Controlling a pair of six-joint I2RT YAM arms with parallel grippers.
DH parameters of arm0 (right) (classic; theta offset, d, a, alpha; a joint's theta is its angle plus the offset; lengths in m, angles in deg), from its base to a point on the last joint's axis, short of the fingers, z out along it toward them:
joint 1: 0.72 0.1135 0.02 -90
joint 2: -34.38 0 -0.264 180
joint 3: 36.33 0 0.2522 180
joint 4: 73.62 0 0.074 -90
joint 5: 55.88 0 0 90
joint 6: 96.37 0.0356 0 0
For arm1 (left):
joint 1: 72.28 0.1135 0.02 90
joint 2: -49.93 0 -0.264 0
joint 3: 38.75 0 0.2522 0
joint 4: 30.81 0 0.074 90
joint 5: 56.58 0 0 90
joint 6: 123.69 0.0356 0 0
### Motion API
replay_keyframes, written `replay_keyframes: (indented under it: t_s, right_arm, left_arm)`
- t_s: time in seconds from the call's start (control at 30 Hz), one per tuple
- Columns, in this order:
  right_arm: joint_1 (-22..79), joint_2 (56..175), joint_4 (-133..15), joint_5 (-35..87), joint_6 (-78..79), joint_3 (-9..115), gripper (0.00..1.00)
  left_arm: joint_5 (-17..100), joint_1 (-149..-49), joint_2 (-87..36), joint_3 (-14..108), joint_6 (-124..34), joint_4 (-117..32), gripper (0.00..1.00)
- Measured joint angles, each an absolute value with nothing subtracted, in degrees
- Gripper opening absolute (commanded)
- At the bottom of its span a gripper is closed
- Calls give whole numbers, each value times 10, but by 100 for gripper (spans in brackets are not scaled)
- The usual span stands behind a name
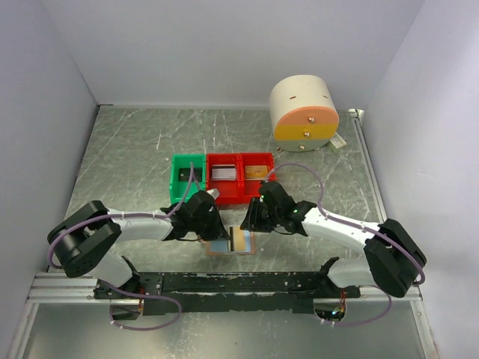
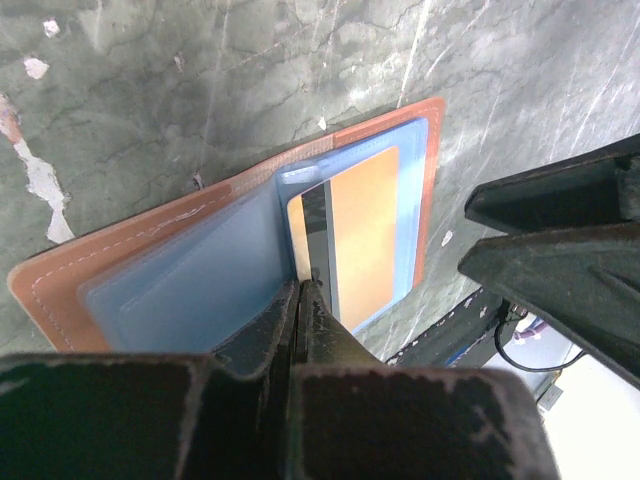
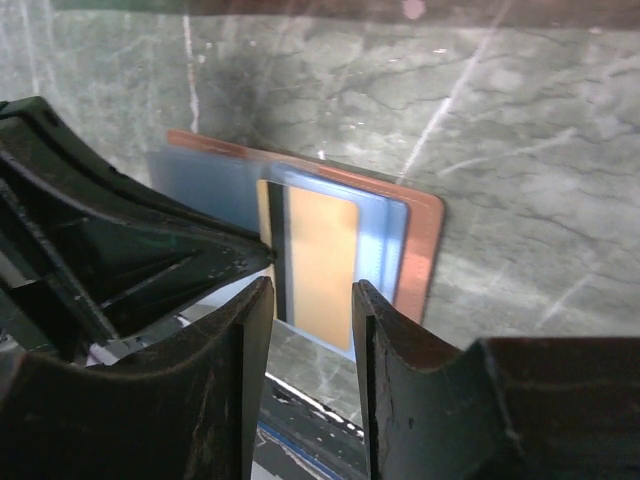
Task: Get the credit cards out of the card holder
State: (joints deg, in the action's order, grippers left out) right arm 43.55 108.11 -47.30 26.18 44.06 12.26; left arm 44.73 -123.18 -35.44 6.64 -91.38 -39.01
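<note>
Top external view first: an aluminium rail [image 1: 60, 288] runs along the near edge of the scratched, grey-green metal worktop [image 1: 135, 149], with both arm bases mounted there. Just beyond it lies the small tan-brown leather card holder [image 1: 228, 245], open flat with its pale blue-grey lining up, between the two wrists. Farther back a green plastic bin [image 1: 177, 179] and two red plastic bins [image 1: 224, 197] stand touching in a row. A silver-grey card [image 1: 224, 174] lies in one red bin and a gold-brown card [image 1: 257, 170] in the other. Well behind them is a big cream cylinder with an orange band [image 1: 303, 112], and plain white walls [image 1: 224, 52] close in three sides. The wrist views show up close what is small and partly covered from above: a gold-orange credit card [image 2: 365, 230] with a dark stripe, tucked in the holder's right half. Left wrist view shows the left jaws pressed tight together, tips at the card's striped edge by the fold; whether they nip that edge I cannot tell. Right wrist view shows the right jaws partly spread, holding nothing, hanging over the card's near end.
</note>
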Motion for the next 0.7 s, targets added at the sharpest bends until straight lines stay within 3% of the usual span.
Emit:
replay_keyframes:
  t_s: [0.37, 0.57, 0.7]
  right_arm:
    - [443, 1160, -519, 230, 450, 123, 34]
    - [443, 1160, -523, 234, 452, 119, 32]
    - [443, 1160, -532, 233, 453, 115, 30]
  left_arm:
    - [441, -1232, -354, 74, -904, -408, 7]
    - [436, -1232, -354, 83, -893, -422, 34]
    - [439, -1232, -356, 83, -895, -416, 40]
